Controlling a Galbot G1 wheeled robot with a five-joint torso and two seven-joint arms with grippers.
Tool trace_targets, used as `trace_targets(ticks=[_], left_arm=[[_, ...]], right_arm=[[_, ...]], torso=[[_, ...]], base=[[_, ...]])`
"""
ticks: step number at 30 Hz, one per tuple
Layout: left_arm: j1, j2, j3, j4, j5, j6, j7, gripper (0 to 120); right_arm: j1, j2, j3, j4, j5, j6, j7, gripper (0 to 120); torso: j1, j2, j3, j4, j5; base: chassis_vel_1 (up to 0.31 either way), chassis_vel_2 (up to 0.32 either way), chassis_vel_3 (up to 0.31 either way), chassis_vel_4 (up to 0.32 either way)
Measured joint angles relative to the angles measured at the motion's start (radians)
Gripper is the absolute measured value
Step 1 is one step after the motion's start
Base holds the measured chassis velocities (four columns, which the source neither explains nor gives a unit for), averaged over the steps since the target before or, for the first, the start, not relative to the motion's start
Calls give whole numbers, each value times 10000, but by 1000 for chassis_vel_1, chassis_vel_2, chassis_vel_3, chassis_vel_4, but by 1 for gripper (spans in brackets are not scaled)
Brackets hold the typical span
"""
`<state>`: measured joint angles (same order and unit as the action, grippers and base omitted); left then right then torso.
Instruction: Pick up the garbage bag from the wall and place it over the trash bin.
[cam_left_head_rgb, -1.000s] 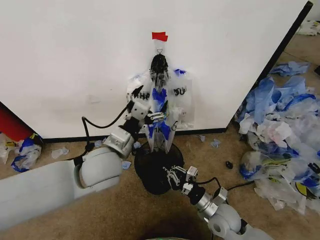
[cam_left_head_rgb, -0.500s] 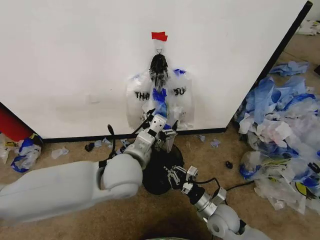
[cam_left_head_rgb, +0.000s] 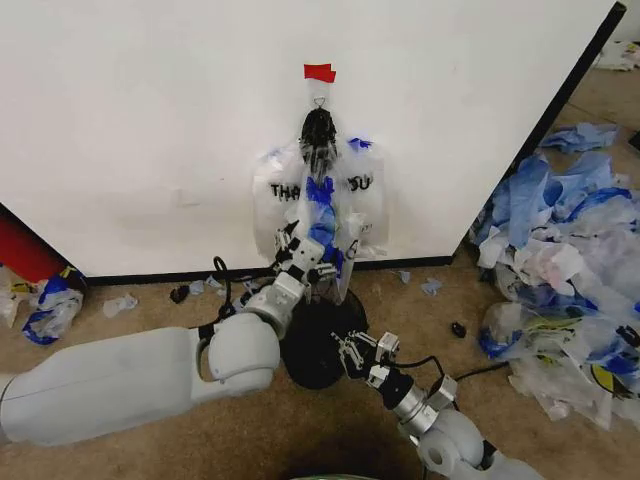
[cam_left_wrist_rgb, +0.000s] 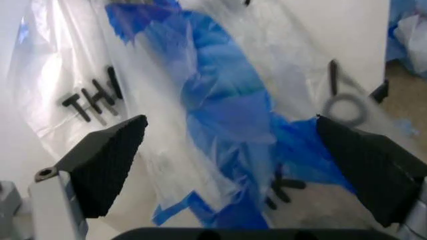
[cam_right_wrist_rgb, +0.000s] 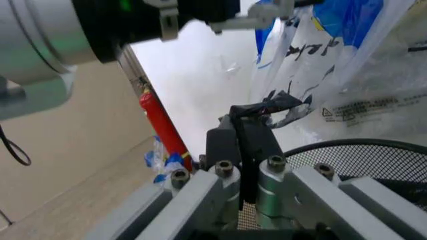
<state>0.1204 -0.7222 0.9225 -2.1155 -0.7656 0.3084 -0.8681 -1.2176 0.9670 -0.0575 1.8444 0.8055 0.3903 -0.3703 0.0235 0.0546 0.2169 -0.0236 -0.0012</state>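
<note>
Against the white wall panel (cam_left_head_rgb: 150, 120), the see-through blue-handled garbage bag (cam_left_head_rgb: 325, 195) still hangs; left gripper (cam_left_wrist_rgb: 233, 150) spread wide around it, black mesh bin (cam_left_head_rgb: 310, 345) unlined.

Head view: high, facing forward and down at the wall (cam_left_head_rgb: 150, 130) and floor. Left wrist view: very near, facing the garbage bag (cam_left_wrist_rgb: 220, 110) between and beyond its spread jaws. Right wrist view: low, facing past its closed jaws across the trash bin (cam_right_wrist_rgb: 363, 160) rim. All three share the bag.
</note>
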Motion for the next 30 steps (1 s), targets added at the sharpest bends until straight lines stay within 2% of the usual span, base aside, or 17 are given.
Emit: trace_targets(ticks=[10,23,30], left_arm=[[-100,10,-73,491,341,-70,11,100],[167,92,-168,681,747,-285,-21,99],[229,348,-250,709,1108,-238,-107,98]], right_arm=[[-247,-51,151,133,-10,41,-67,0],[-485,-29,304,184,-74,107,-137,0],[-488,5,302,184,-89,113,-153,0]], torso=[[0,0,0,-1,-1],[0,0,0,0,0],[0,0,0,1,0]], base=[[0,0,0,0],[0,0,0,0],[0,0,0,0]])
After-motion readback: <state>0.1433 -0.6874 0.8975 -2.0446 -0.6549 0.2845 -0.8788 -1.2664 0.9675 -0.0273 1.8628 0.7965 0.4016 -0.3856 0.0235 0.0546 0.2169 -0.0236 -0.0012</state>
